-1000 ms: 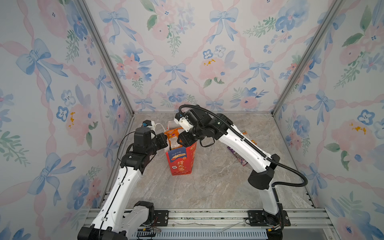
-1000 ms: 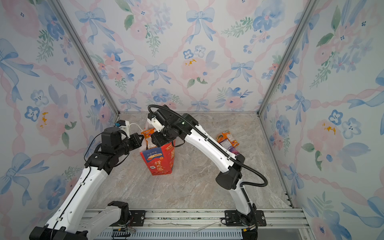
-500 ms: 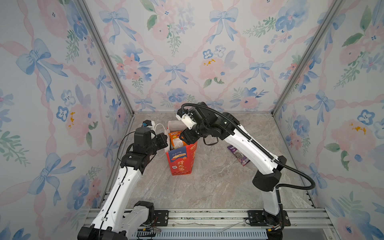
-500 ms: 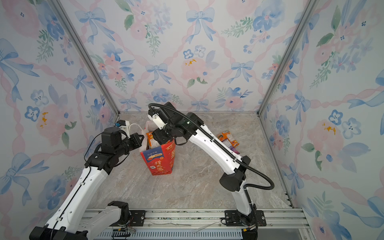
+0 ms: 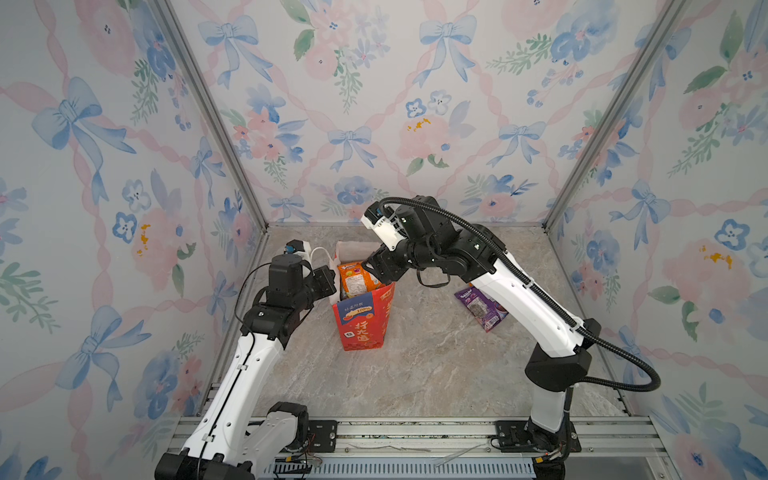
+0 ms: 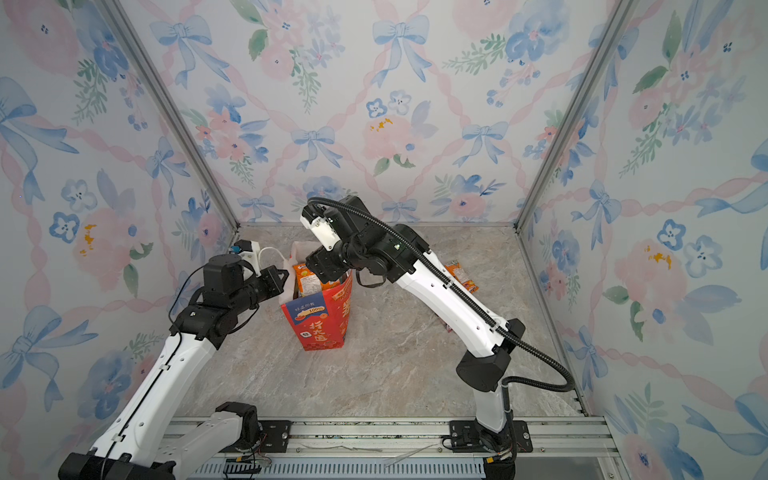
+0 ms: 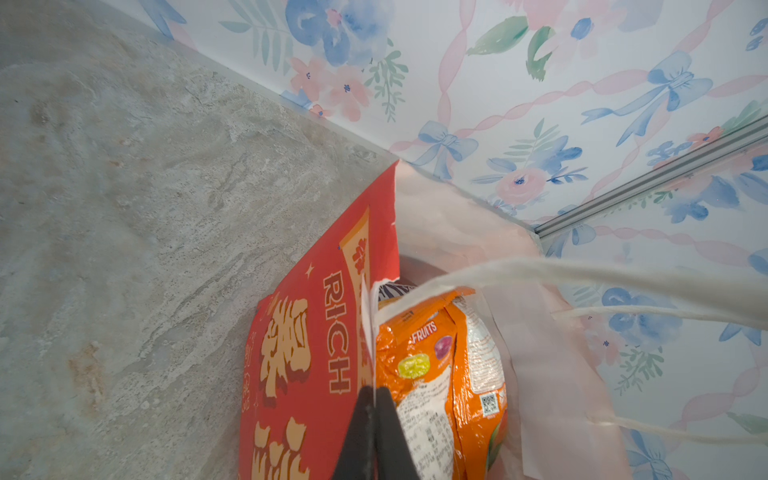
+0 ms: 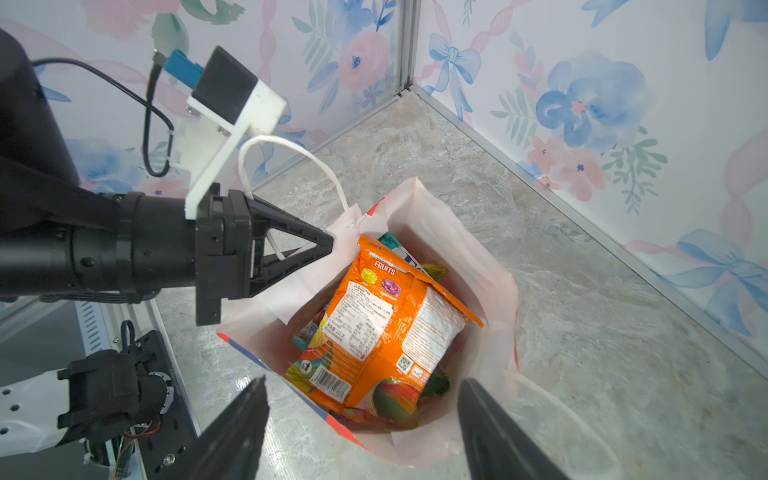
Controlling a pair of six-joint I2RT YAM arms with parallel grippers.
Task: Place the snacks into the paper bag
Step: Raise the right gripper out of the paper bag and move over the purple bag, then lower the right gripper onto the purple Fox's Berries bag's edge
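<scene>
Paper bag [image 5: 362, 320], rim clamped by left pincer [image 7: 375, 392], takes an orange snack [image 8: 386, 328] — right pincer [image 8: 363, 379] apart, purple packet [image 5: 482, 308] likely next.

left tool [image 7: 374, 395]: pinched shut | right tool [image 8: 363, 383]: jaws spread, apparently pointing down

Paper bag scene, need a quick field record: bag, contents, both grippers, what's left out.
paper bag: upright on the table, mouth open
in bag: orange FRUITS packet on top; teal packet and others partly hidden by it
left gripper: shut on the bag's rim
right gripper: open, empty, above the bag mouth
outside bag: purple packet and orange packet, on the table to the bag's right
</scene>
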